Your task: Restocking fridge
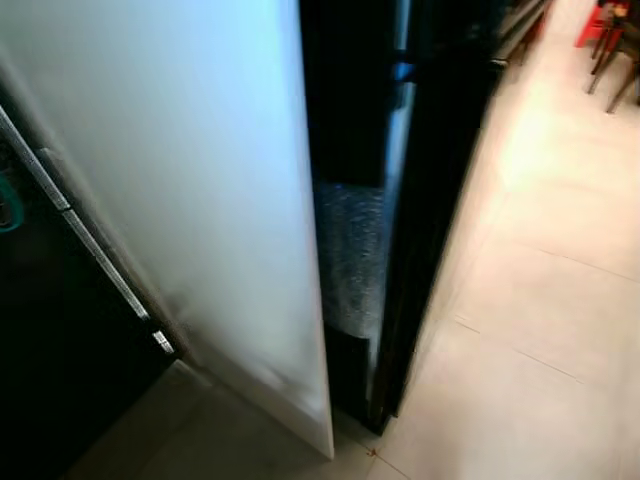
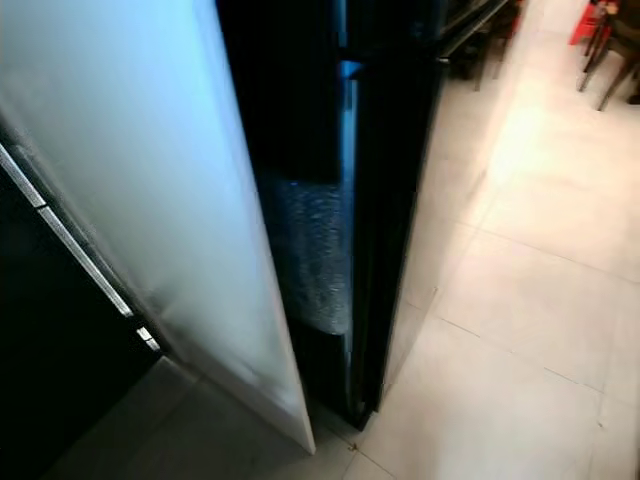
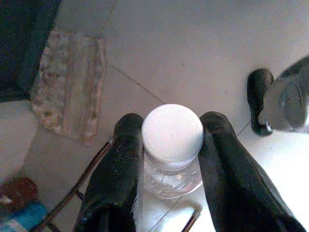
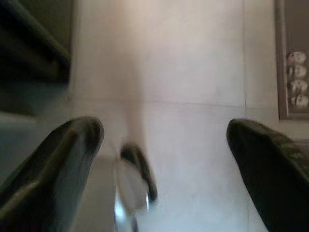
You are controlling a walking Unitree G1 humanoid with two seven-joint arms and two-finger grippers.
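Pincer on my left is clamped around the neck of a clear bottle, its white cap showing between my two black fingers, hanging over the pale floor. Relative to the pale partition, which stands beside the black fridge in front of me, the bottle is down at my left side and not yet near the dark gap beside the partition's edge. My right pincer hangs spread wide, holding nothing.

Risks, as I judge them: the grip sits just under the cap, so the bottle could swing or slip as I move. That gap looks narrow; I could knock the partition's edge going in. I can read no label or writing anywhere.
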